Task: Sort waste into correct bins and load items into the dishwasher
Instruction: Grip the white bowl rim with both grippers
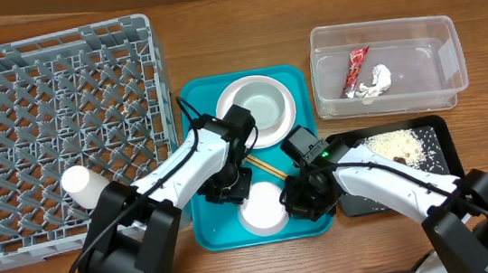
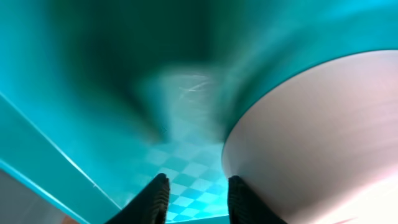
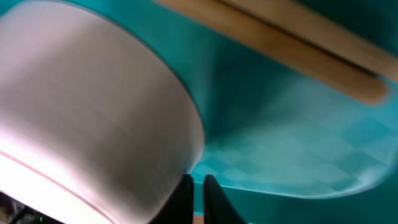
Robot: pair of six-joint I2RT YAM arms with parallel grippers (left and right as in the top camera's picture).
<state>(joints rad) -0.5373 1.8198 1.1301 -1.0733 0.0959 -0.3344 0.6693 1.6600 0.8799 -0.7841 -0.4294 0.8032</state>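
A white bowl (image 1: 264, 212) stands at the front of the teal tray (image 1: 209, 236). My left gripper (image 1: 230, 189) is low over the tray at the bowl's left. In the left wrist view it (image 2: 198, 180) is open, tray floor shows between its fingers, and its right finger is beside the bowl's outer wall (image 2: 311, 124). My right gripper (image 1: 300, 196) is at the bowl's right, and its fingers (image 3: 197, 180) are together beside the bowl (image 3: 93, 99). Two chopsticks (image 1: 270, 165) lie on the tray behind the bowl, and show in the right wrist view (image 3: 292, 43). A grey-green bowl (image 1: 262, 107) sits on the white plate (image 1: 227, 96).
The grey dish rack (image 1: 1, 71) fills the left and holds a white cup (image 1: 77, 179). The clear tub (image 1: 424, 36) at the back right holds a red wrapper (image 1: 356, 68) and a white tissue (image 1: 376, 80). The black tray (image 1: 441, 138) holds rice grains (image 1: 399, 146).
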